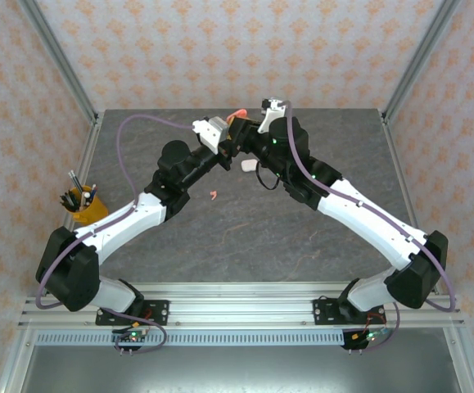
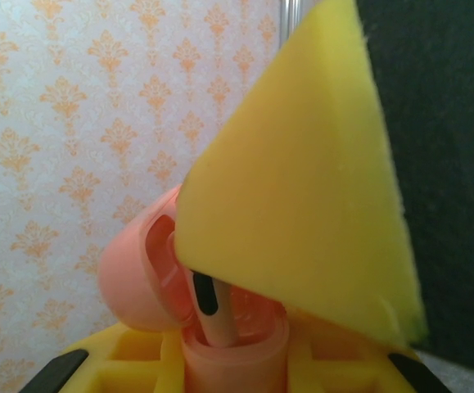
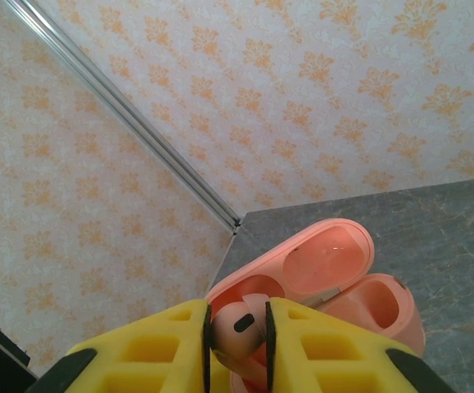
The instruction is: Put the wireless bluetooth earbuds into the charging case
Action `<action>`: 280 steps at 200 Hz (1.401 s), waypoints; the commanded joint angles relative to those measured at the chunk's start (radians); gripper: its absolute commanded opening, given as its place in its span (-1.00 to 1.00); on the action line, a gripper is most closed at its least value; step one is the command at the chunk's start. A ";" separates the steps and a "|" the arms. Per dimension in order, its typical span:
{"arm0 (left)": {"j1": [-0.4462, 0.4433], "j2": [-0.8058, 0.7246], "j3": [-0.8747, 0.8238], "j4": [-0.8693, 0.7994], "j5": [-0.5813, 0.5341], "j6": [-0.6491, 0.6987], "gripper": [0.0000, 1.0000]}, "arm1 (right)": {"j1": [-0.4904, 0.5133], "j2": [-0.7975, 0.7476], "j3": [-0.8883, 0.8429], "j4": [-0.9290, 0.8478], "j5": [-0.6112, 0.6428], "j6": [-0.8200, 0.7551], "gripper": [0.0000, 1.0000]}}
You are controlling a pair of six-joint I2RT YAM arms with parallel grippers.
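Note:
A salmon pink charging case (image 3: 335,270) is held up off the table with its lid open. My left gripper (image 2: 235,368) is shut on the case's base (image 2: 237,352), and the lid (image 2: 134,278) tips to the left. My right gripper (image 3: 238,332) is shut on a pink earbud (image 3: 238,321) right at the case's mouth. In the left wrist view the earbud's stem (image 2: 216,323) stands inside the case's socket, under a big yellow finger (image 2: 302,188) of the right gripper. Both grippers meet at the far middle of the table (image 1: 233,137). Another pink earbud (image 1: 213,195) lies on the table.
A white case (image 1: 249,165) lies on the dark tabletop just below the two grippers. A yellow cup of pens (image 1: 83,203) stands at the left edge. Patterned walls and metal posts (image 1: 56,57) close off the back and sides.

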 commanded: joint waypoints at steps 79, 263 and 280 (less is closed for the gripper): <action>-0.008 -0.039 0.020 0.052 0.040 -0.012 -1.00 | 0.014 -0.028 -0.008 -0.083 0.030 0.037 -0.28; -0.005 -0.034 -0.014 0.038 0.054 0.014 -1.00 | -0.035 -0.139 0.051 -0.181 0.068 0.083 0.06; -0.003 -0.039 -0.019 0.027 0.074 0.037 -1.00 | -0.036 -0.129 0.114 -0.307 0.105 0.078 0.20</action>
